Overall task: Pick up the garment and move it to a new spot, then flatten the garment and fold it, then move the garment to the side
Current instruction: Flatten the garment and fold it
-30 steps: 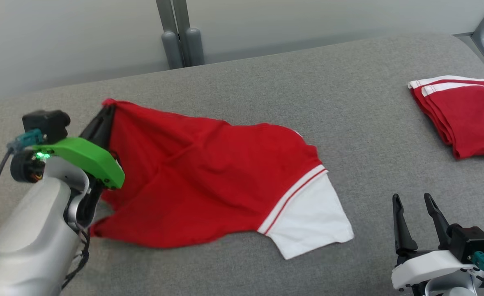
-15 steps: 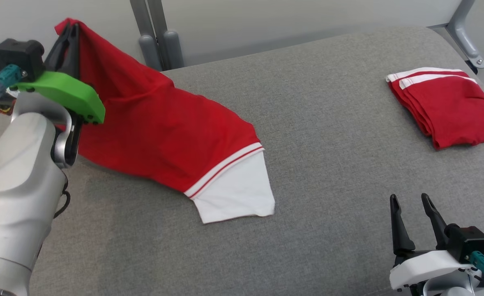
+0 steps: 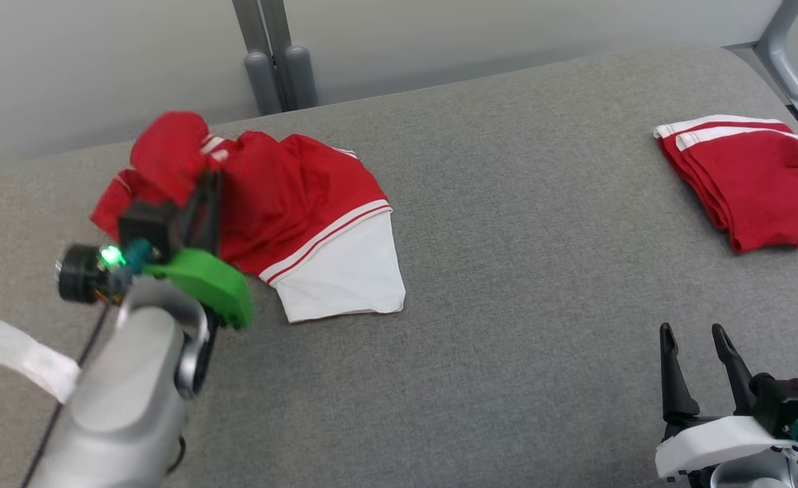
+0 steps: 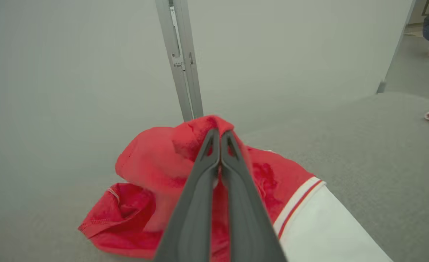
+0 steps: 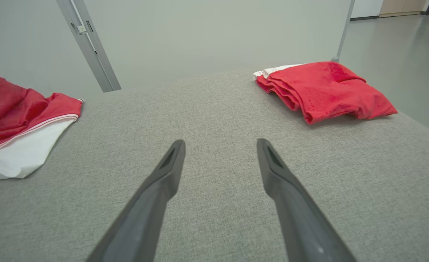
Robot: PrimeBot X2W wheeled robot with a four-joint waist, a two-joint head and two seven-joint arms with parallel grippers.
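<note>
Grey padded surface, pale wall behind. Left gripper pinched shut on a fold of the red-and-white garment, now heaped at 10 o'clock; half a second back it hung stretched high. Right gripper spread wide, empty, 5 o'clock. Folded red garment at 2 o'clock.

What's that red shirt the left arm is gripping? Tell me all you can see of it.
The shirt is soft red cloth with a white sleeve edged by thin red and white stripes. It lies crumpled at the far left of the grey fabric table, the sleeve spread flat. The left gripper is shut on a bunched fold at its top, holding that part up; the rest lies on the table.
</note>
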